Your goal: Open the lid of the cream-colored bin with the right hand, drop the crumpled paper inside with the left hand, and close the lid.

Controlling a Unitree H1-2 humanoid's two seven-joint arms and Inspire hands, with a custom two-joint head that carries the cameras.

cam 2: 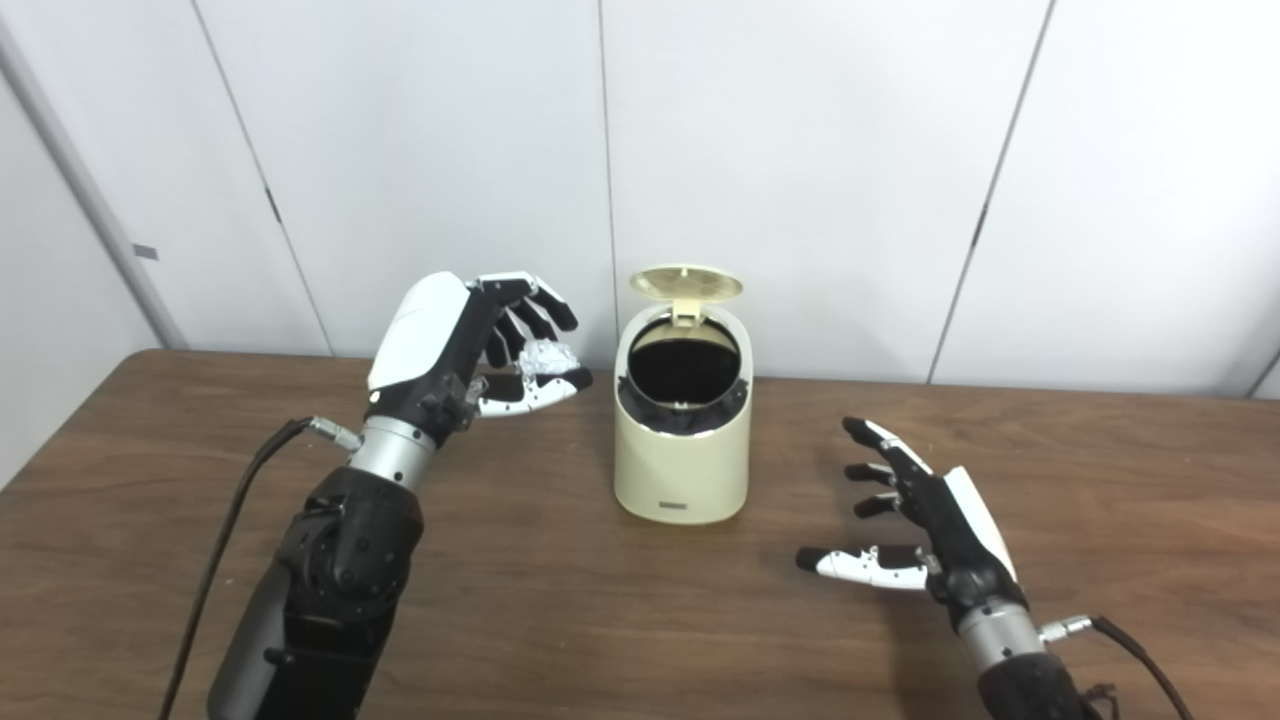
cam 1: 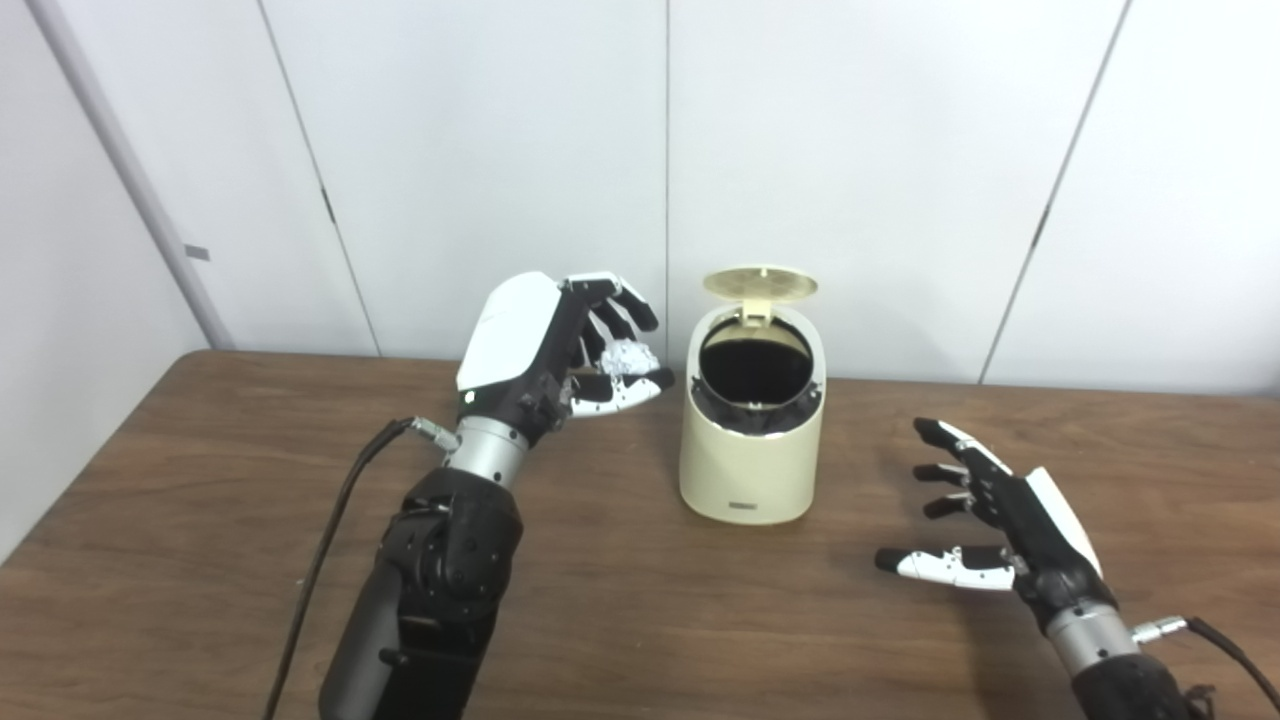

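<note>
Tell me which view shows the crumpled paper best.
The left eye view, slightly: the crumpled paper shows a little larger between the left robot hand's fingers. The right eye view shows the same paper, held beside the open bin, equally unobstructed.

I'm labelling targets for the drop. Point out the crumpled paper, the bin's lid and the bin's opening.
crumpled white paper ball (cam 1: pixel 628 357), left eye view, its top.
round cream lid (cam 1: pixel 760 284), left eye view, raised underside.
cream-colored bin's dark opening (cam 2: pixel 684 365), right eye view, centre.

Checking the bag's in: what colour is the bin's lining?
Black, inside the cream bin; clearest in the left eye view.
</note>
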